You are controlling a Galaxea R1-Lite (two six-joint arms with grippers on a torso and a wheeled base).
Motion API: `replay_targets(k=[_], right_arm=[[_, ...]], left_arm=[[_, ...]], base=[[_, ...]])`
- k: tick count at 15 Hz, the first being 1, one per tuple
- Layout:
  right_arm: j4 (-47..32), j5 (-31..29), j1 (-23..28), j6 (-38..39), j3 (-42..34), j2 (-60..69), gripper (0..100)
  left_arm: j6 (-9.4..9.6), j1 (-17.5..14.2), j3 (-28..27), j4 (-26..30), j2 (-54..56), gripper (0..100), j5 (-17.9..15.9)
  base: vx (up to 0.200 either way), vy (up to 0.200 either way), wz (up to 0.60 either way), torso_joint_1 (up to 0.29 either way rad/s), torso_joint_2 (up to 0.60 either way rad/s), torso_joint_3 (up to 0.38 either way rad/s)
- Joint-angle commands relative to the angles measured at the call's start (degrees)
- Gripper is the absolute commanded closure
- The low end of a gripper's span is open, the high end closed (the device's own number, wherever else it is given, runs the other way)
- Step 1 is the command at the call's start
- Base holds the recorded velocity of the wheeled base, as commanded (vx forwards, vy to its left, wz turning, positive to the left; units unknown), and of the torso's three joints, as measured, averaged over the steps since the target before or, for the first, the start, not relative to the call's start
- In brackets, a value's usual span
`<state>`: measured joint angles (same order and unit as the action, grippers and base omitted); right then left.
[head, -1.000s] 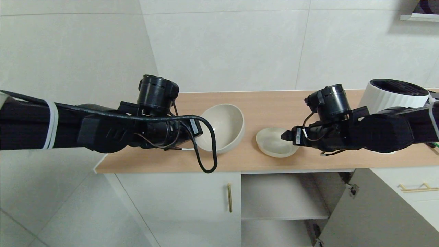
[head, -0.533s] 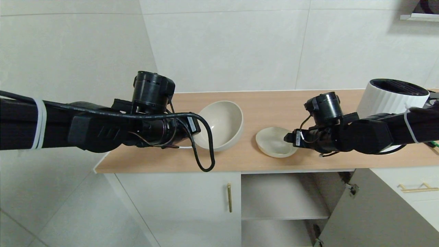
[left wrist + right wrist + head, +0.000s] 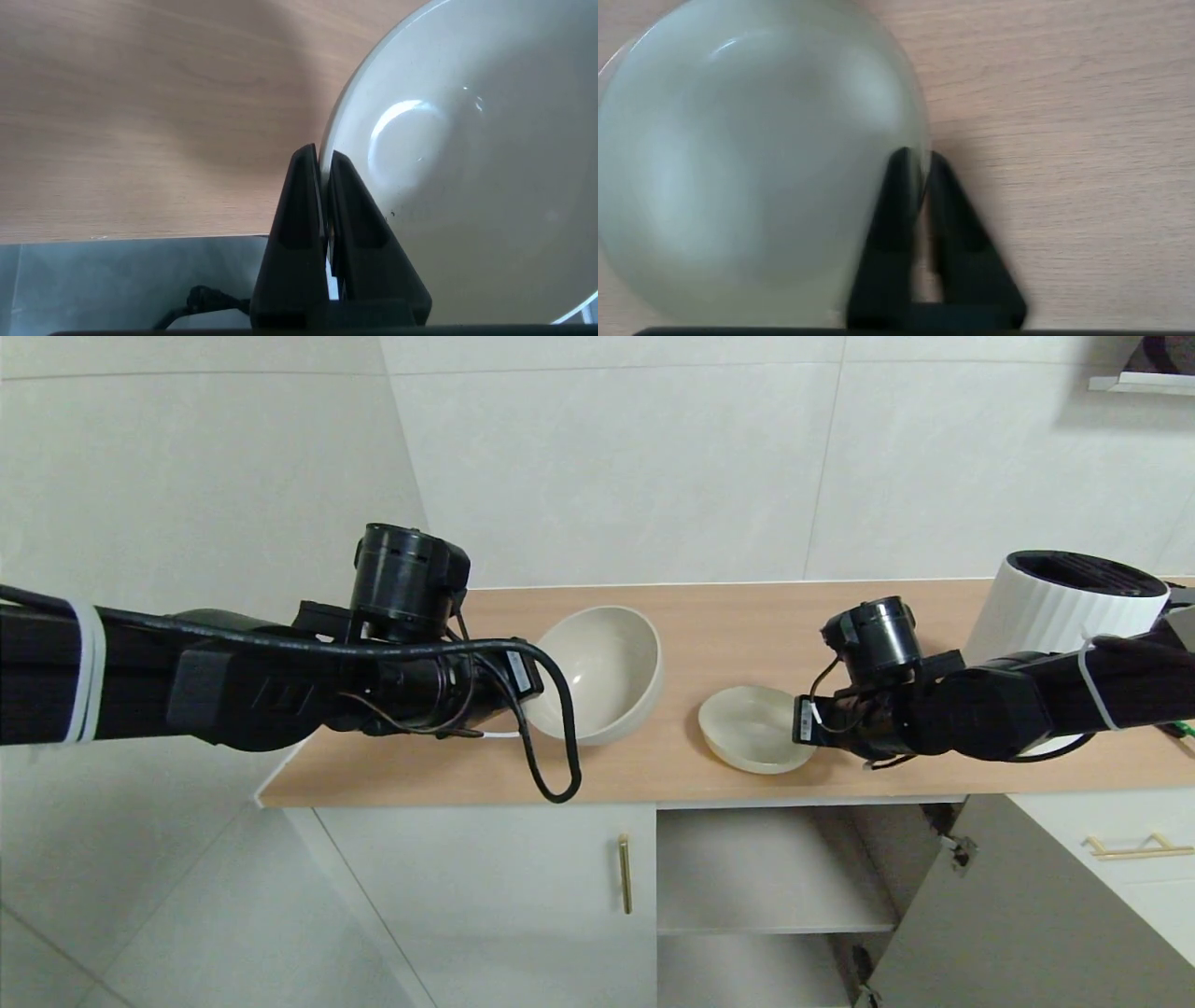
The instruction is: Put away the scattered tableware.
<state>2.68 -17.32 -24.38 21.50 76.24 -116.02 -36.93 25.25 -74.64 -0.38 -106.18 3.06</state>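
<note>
Cabinet (image 3: 467,896) under the countertop, nearest. One compartment stands open, its door (image 3: 990,915) swung out to the right and a bare shelf (image 3: 761,926) inside. Brass handle (image 3: 625,873) on the closed door beside it.

Wooden countertop (image 3: 728,625) above.

Small pale bowl (image 3: 752,728) near the front edge, right of centre. Right gripper (image 3: 801,719) has its fingers pinched on that bowl's right rim, one inside and one outside (image 3: 915,159).

Large cream bowl (image 3: 607,672) just left of the small one, apart from it, tipped so its opening faces the camera. Cannot tell if its underside touches the wood. Left gripper (image 3: 323,154) is clamped across its left rim.

White ribbed canister (image 3: 1064,597) farther back at the right end. Tiled wall (image 3: 607,457) behind.
</note>
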Motion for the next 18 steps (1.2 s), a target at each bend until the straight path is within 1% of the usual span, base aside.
replay_targets(k=[1,3,4,5,7,8,9,10,11,13,15,18], right_arm=[[-0.05,0.01,0.04,0.03,-0.04,0.53,100],[-0.22,0.1,0.04,0.12,-0.13,1.58,100],[-0.4,0.18,0.04,0.29,-0.39,2.9,100],[-0.48,0.98,0.04,0.38,-0.83,5.28,100],[-1.28,5.9,0.04,0.47,-3.55,11.08,100],[-1.36,7.83,0.04,0.47,-5.05,13.27,100],[-1.8,10.47,0.04,0.38,-8.21,17.49,100],[-2.24,11.43,-0.05,0.38,-9.88,20.48,100],[-2.51,11.52,-0.14,0.38,-11.9,22.94,100],[-2.59,12.05,-0.23,0.38,-16.65,27.34,100],[-2.51,12.49,-0.23,0.47,-19.55,29.45,100],[-2.07,12.93,-0.23,0.64,-22.54,31.82,100]], left_arm=[[-0.08,-0.02,0.02,0.03,0.27,100,0.02],[0.01,-0.02,0.2,0.2,0.8,100,-0.07],[0.36,0.07,1.34,0.03,1.59,100,-0.07],[1.59,0.07,2.84,-0.06,3.0,100,-0.07],[4.14,0.07,5.74,-0.24,6.34,100,-0.07],[4.93,-0.02,6.7,-0.33,7.83,100,-0.16],[5.99,0.15,8.81,-0.24,10.91,100,-1.21],[6.43,0.33,11.01,-0.06,13.89,100,-3.15],[6.43,0.33,13.56,-0.06,16.97,100,-5.43],[6.52,0.33,15.93,-0.06,21.28,100,-8.25],[6.52,0.77,16.81,0.03,21.81,100,-8.77],[6.52,1.12,17.51,0.03,19.78,100,-8.77]], base=[[0.0,0.0,0.0,0.0,0.0,0.0],[0.0,0.0,0.0,0.0,0.0,0.0],[0.0,0.0,0.0,0.0,0.0,0.0],[0.0,0.0,0.0,0.0,0.0,0.0],[0.0,0.0,0.0,0.0,0.0,0.0],[0.0,0.0,0.0,0.0,0.0,0.0],[0.0,0.0,0.0,0.0,0.0,0.0],[0.0,0.0,0.0,0.0,0.0,0.0],[0.0,0.0,0.0,0.0,0.0,0.0],[0.0,0.0,0.0,0.0,0.0,0.0],[0.0,0.0,0.0,0.0,0.0,0.0],[0.0,0.0,0.0,0.0,0.0,0.0]])
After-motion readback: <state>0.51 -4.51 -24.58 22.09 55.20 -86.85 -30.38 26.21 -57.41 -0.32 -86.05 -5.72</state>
